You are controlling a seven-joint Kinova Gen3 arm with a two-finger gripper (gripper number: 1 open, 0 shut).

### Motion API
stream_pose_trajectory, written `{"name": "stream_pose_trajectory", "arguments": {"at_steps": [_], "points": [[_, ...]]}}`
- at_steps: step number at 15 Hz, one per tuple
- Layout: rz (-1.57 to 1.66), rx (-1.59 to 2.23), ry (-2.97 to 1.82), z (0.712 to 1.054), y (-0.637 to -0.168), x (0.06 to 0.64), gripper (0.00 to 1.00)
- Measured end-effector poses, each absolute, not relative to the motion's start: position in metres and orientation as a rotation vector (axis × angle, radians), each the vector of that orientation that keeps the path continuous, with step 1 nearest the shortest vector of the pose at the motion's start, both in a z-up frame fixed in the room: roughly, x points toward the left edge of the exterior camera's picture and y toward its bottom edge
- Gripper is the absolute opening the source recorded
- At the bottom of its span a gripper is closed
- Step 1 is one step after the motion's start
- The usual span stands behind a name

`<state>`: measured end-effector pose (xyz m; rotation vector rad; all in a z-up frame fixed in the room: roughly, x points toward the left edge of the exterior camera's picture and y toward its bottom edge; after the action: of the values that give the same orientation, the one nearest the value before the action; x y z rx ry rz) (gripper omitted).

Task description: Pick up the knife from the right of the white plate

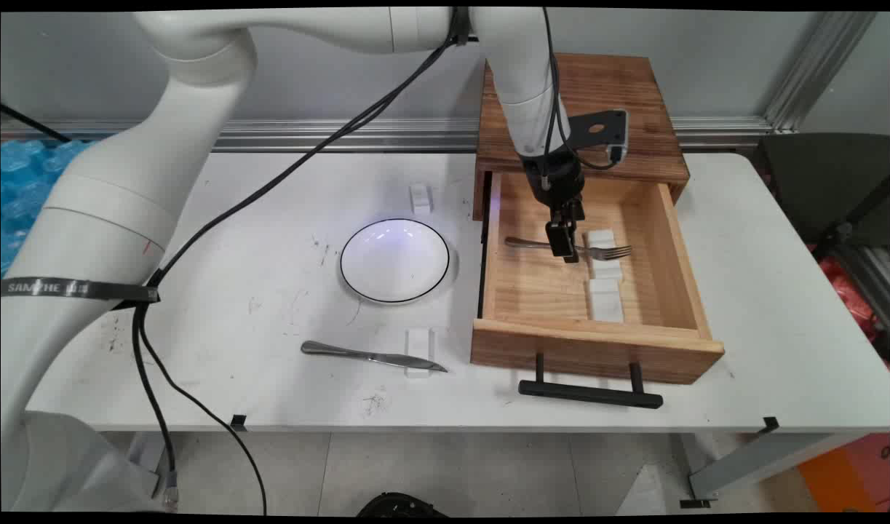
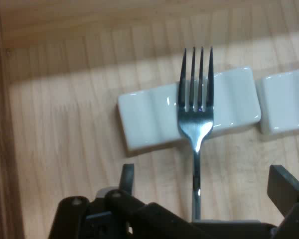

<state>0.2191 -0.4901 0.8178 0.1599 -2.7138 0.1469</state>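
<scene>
Claw (image 1: 565, 247) is down inside the open wooden drawer (image 1: 674, 240) at the bench's (image 1: 765, 306) right side, fingers (image 2: 284, 189) spread wide either side of the fork (image 1: 561, 247) handle, not gripping. Fork lies flat across drawer w/ tines on a white rest block (image 2: 159, 117); one more white block nearer. On bench left of drawer: white plate (image 1: 394, 260), knife (image 1: 372, 356) w/ tip on a small white rest (image 1: 418, 342), another rest (image 1: 420, 197) far of plate.
</scene>
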Motion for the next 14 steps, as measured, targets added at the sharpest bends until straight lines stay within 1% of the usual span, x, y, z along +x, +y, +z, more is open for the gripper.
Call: {"name": "stream_pose_trajectory", "arguments": {"at_steps": [4, 6, 14], "points": [[0.151, 0.179, -2.706, 0.837, -0.481, 0.226, 1.00], [0.156, 0.203, -2.705, 0.853, -0.471, 0.233, 1.00], [0.171, 0.303, -2.719, 0.920, -0.407, 0.284, 1.00]]}}
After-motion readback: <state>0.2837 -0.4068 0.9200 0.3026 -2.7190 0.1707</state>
